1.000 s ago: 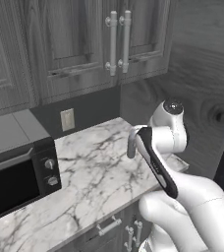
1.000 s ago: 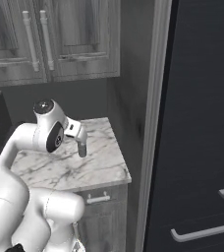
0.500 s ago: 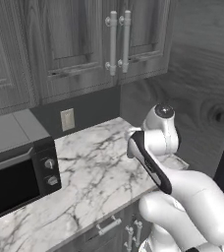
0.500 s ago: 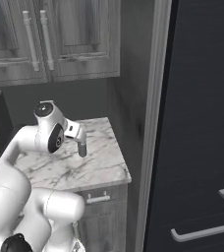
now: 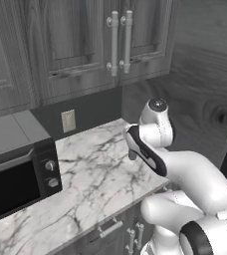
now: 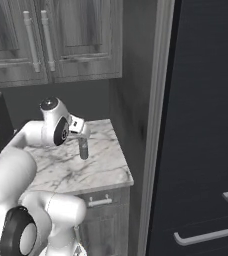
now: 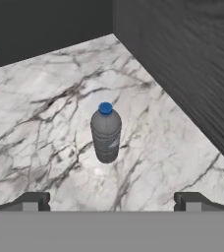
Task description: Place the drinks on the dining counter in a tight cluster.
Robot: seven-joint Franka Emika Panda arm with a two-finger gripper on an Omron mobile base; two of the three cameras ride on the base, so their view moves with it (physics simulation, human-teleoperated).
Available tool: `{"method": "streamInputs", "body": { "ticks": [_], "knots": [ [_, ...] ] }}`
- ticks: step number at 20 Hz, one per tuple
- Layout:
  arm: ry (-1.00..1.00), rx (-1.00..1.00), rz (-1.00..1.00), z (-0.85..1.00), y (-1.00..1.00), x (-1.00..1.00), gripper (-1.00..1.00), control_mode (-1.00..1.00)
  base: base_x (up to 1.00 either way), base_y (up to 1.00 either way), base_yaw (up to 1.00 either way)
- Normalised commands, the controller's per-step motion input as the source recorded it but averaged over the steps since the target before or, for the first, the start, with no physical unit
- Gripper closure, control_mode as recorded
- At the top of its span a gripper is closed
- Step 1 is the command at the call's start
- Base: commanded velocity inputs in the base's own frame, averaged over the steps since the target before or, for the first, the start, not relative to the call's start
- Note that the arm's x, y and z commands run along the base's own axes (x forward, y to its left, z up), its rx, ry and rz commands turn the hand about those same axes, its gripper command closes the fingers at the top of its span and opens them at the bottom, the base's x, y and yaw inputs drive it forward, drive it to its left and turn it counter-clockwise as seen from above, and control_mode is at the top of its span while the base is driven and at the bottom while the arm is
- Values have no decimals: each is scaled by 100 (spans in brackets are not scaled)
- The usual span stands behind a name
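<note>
A small grey bottle (image 7: 106,133) with a blue cap stands upright on the marble counter (image 7: 45,113) near its wall-side end. It is one of the drinks. My gripper (image 7: 111,202) hangs above and just short of it, open, with both fingertips (image 7: 33,201) wide apart and nothing between them. From the right base view the bottle (image 6: 83,148) stands directly under the hand (image 6: 76,125). In the left base view the arm covers most of the bottle (image 5: 132,155). The dining counter is out of view.
A dark microwave (image 5: 16,174) sits at the counter's left end. A dark wood panel (image 7: 182,59) rises close beside the bottle, and grey upper cabinets (image 5: 85,40) hang overhead. A tall dark fridge (image 6: 201,125) stands to the right. Drawers (image 6: 98,202) lie below the counter edge.
The arm's wrist has shifted slightly left, closer over the bottle. The jaws have stayed wide open and the bottle has not moved.
</note>
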Motion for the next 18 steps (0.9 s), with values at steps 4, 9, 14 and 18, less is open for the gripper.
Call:
{"method": "streamInputs", "body": {
  "ticks": [4,9,14,18],
  "knots": [
    [1,0,0,-16,0,16,-100,-100,0,0,0],
    [0,0,3,-34,0,14,-100,-100,0,0,0],
    [0,0,5,-27,0,14,-100,-100,0,0,0],
    [0,0,6,-15,0,16,-100,-100,0,0,0]
  ]
}}
